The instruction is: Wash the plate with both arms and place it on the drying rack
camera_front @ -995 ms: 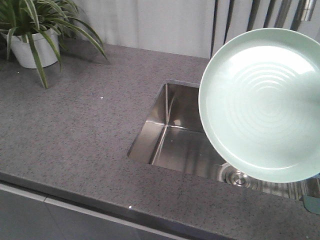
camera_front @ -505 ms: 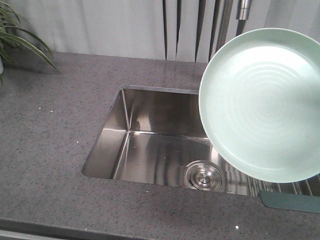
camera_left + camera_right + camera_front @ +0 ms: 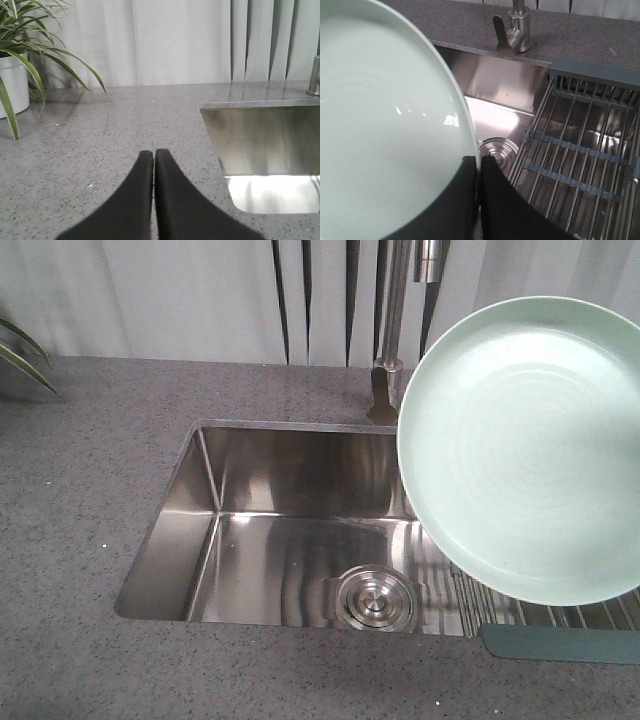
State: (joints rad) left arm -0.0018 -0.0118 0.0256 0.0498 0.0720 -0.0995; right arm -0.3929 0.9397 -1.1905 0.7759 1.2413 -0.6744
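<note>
The pale mint-green plate point(image 3: 520, 450) hangs tilted in the air over the right side of the sink, its ringed face toward the front camera. In the right wrist view the plate point(image 3: 385, 135) fills the left half, and my right gripper point(image 3: 479, 162) is shut on its rim. The drying rack point(image 3: 580, 150) of steel bars with a grey-blue end frame lies across the sink's right part, below and right of the plate; its bars point(image 3: 560, 618) show under the plate. My left gripper point(image 3: 153, 154) is shut and empty above the counter, left of the sink point(image 3: 260, 135).
A steel sink basin point(image 3: 290, 470) with a round drain point(image 3: 375, 598) is set in the grey speckled counter point(image 3: 80, 490). A faucet point(image 3: 385, 380) stands behind it. A potted plant point(image 3: 20, 60) sits at the far left by the curtain.
The front view has swung right: sink and counter slid left in the frame, the plant left the view but for a few leaves, the faucet came further in. The plate keeps its place in the frame.
</note>
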